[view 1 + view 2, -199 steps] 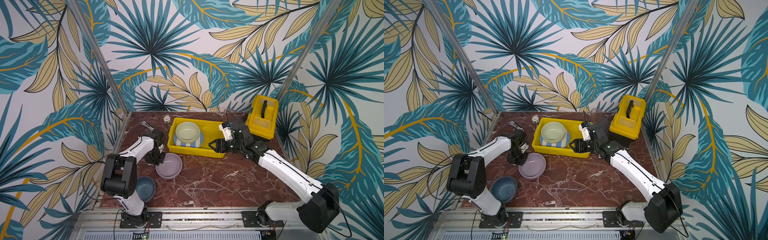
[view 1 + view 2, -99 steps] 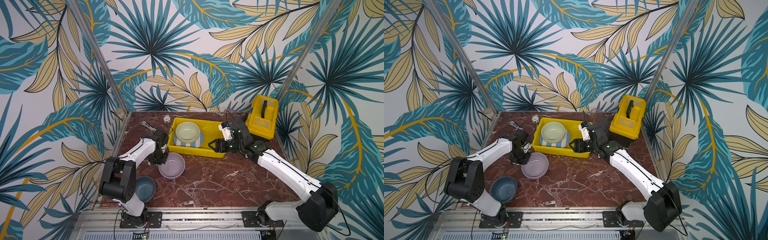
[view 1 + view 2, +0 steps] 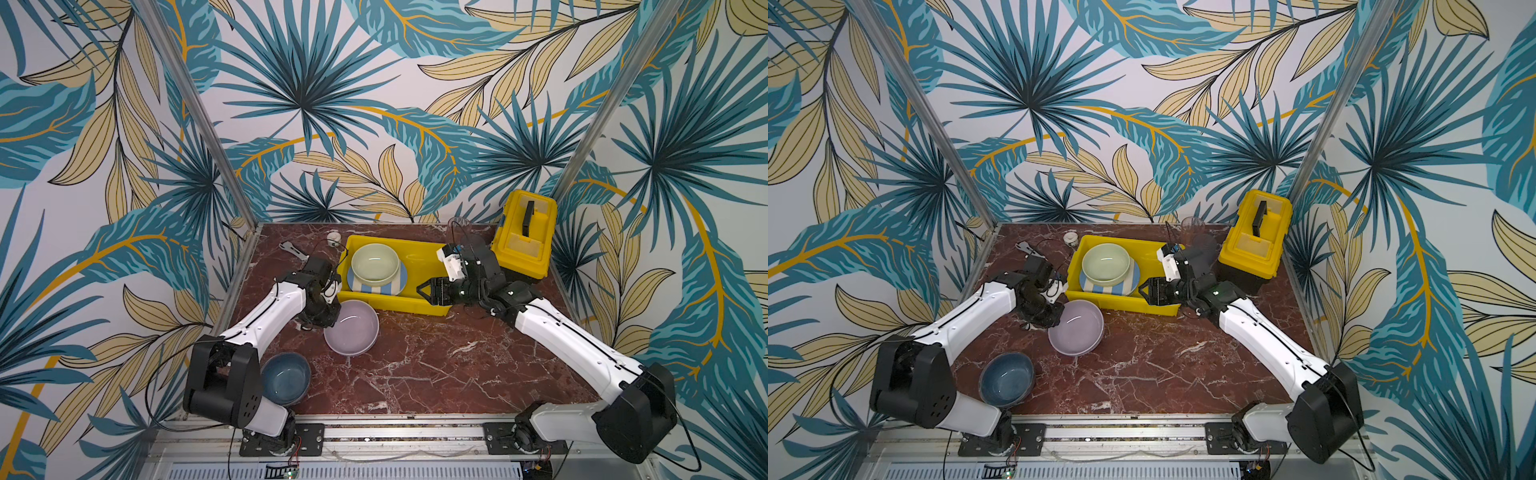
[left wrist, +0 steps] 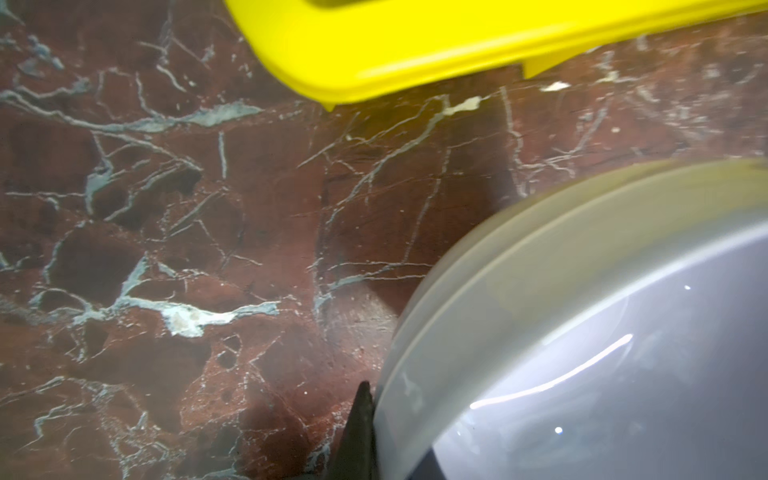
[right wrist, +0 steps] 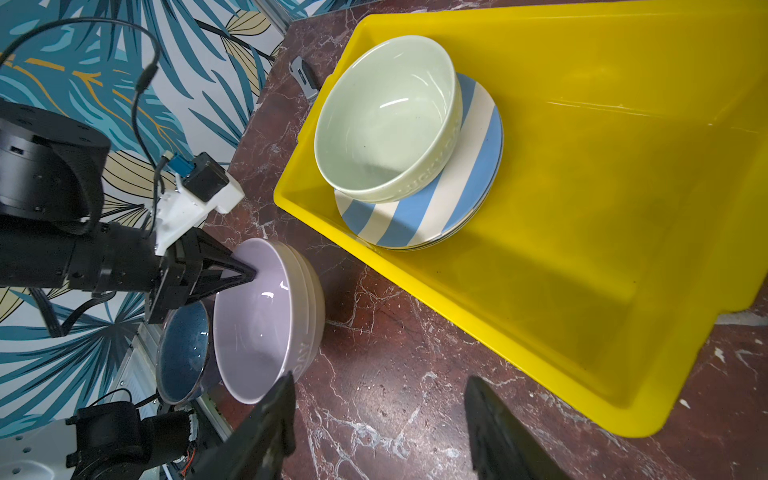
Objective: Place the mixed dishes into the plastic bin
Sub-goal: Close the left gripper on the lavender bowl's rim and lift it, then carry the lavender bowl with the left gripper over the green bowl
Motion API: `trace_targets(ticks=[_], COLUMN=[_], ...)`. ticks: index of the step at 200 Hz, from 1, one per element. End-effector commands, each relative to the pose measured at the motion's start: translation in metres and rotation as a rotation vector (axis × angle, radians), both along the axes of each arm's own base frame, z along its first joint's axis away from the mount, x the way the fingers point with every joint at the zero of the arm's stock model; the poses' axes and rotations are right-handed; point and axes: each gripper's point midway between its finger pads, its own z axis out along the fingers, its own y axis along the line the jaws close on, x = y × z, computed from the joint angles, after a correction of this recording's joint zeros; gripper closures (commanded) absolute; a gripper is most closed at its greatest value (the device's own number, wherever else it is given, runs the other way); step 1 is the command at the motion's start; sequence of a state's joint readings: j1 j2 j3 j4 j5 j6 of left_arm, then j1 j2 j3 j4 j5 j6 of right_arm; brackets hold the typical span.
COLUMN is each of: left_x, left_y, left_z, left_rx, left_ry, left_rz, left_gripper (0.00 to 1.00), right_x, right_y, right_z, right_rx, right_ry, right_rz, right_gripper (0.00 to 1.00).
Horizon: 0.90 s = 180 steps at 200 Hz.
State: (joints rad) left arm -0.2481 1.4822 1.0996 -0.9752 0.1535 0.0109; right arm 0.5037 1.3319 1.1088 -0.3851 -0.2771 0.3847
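Because the left jaws are pinched shut on the rim of the lilac bowl (image 5: 266, 332), which tips just beside the yellow bin (image 3: 399, 306), the coming move likely turns on one relation: the bin's bare floor lies beyond its near wall, away from that arm. A pale green bowl (image 3: 375, 262) on a striped plate (image 3: 376, 287) fills the left end. The right jaws stand wide and empty above the bin's near right corner. A blue bowl (image 3: 286, 376) waits on the counter (image 3: 436, 365).

My left gripper (image 3: 327, 321) at the lilac bowl (image 3: 353, 330), green bowl (image 3: 375, 261) on striped plate (image 3: 374, 287) in yellow bin (image 3: 399, 302), my right gripper (image 3: 420, 289) parted at its front wall
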Motion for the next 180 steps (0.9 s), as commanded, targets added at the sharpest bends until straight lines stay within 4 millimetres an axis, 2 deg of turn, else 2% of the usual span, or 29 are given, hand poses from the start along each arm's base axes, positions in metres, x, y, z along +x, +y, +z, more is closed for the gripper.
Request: trace_targets(ticks=[1, 39, 115, 180], left_x=[-0.002, 0.001, 0.037, 0.082], left_y=[-0.019, -0.025, -0.033, -0.033], left_z=[0.029, 0.055, 0.124, 0.143], left_rx=[-0.109, -0.135, -0.183, -0.146], left_ry=[-0.032, -0.049, -0.197, -0.236], left_rz=[-0.035, -0.026, 0.037, 0.103], left_gripper=[1.00, 1.00, 1.00, 1.00], right_x=[0.004, 0.005, 0.003, -0.002], right_y=[-0.001, -0.002, -0.006, -0.013], right_z=[-0.003, -0.003, -0.005, -0.004], right_rx=[-0.010, -0.015, -0.032, -0.063], right_ry=[-0.009, -0.007, -0.003, -0.008], right_rz=[-0.007, -0.010, -0.018, -0.022], right_gripper=[0.34, 0.34, 0.34, 0.34])
